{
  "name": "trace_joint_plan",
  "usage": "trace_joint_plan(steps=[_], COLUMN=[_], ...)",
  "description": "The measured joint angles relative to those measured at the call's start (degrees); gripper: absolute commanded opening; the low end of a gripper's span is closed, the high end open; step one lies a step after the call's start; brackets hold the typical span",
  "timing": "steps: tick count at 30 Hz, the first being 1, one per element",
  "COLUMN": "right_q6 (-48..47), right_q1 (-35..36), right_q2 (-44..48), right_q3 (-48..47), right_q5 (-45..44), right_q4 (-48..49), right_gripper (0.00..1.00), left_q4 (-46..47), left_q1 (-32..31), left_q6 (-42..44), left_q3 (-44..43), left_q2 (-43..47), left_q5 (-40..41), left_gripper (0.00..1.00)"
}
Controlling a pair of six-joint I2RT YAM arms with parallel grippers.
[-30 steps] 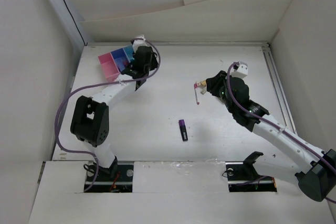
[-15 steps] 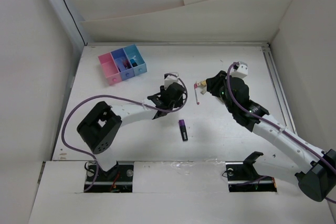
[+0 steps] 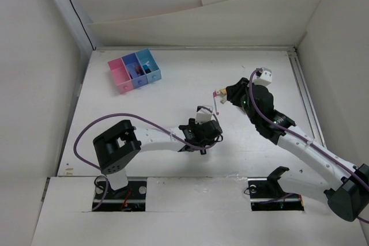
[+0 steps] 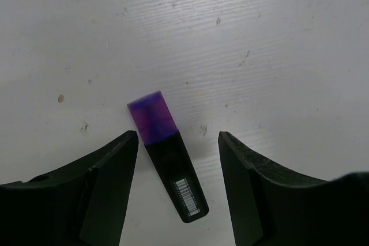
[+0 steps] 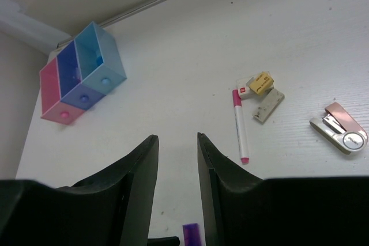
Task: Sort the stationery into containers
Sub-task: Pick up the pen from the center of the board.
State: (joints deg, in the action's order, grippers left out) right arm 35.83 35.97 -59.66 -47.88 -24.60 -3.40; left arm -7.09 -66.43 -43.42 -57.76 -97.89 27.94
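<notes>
the pick-up of the purple-ended marker (image 4: 167,159), lying flat on the table (image 4: 259,38) well apart from the containers (image 3: 134,70), is judged in hand: the left gripper (image 4: 177,137), seen there a second ago, is now held parted astride it, so lowering and closing are called for, while the right gripper (image 5: 176,148) is kept narrowly parted, empty.

A robotics lab test cell here: a bare white table (image 3: 173,79) boxed in on all sides by plain white board walls (image 3: 34,96). Two robot arms, the left arm (image 3: 153,140) and the right arm (image 3: 302,145), sit bolted at the near edge on metal brackets (image 3: 124,191), with purple cables (image 3: 115,115) looping off them.
</notes>
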Motion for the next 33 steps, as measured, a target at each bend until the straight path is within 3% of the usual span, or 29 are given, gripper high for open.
trace_joint_plan(steps=[7, 13, 17, 21, 24, 29, 33], right_q6=[0.0, 0.0, 0.0, 0.0, 0.0, 0.0, 0.0], right_q1=[0.0, 0.0, 0.0, 0.0, 0.0, 0.0, 0.0], right_q2=[0.0, 0.0, 0.0, 0.0, 0.0, 0.0, 0.0], right_q3=[0.0, 0.0, 0.0, 0.0, 0.0, 0.0, 0.0], right_q5=[0.0, 0.0, 0.0, -0.1, -0.5, -0.6, -0.5], right_q4=[0.0, 0.0, 0.0, 0.0, 0.0, 0.0, 0.0], right_gripper=[0.39, 0.39, 0.39, 0.39, 0.39, 0.39, 0.39], left_q4=[-0.2, 1.2, 1.3, 1.5, 3.8, 10.8, 12.8], left_q1=[-2.4, -3.6, -3.6, -1.6, 4.5, 23.2, 37.1], left_q6=[-3.8, -4.5, -4.8, -3.2, -0.8, 3.9, 6.6], left_q3=[1.0, 0.6, -0.1, -0.5, -0.1, -0.1, -7.5], left_q2=[-2.8, -4.5, -5.1, -5.0, -3.8, 1.3, 0.7], left_q5=[-0.3, 3.0, 3.8, 3.7, 2.2, -4.2, -8.7], left_gripper=[0.49, 0.17, 0.08, 0.07, 0.07, 0.07, 0.07])
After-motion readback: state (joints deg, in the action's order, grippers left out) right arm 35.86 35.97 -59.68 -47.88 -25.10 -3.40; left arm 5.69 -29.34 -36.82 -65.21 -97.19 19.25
